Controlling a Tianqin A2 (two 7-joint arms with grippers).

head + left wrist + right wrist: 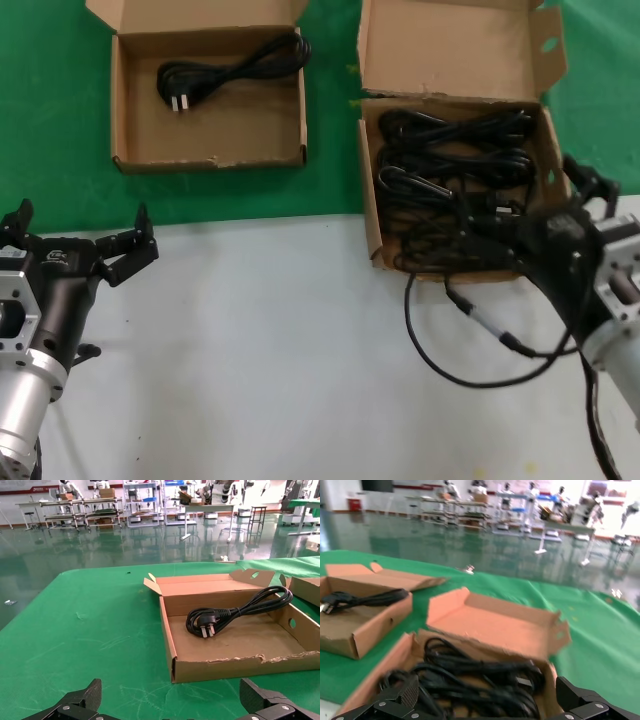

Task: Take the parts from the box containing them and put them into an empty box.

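Transferring cords | low-walled box [130, 140]: one power cord [235, 68] inside | deep box [372, 200]: several cords [455, 160] left | right gripper [560, 215] at its near corner, fingers spread, empty | left gripper [78, 245] spread, idle above white table [260, 350]

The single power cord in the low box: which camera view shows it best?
The left wrist view: the power cord lies close, its plug prongs visible. The head view shows it small from above; the right wrist view catches only part at the edge.
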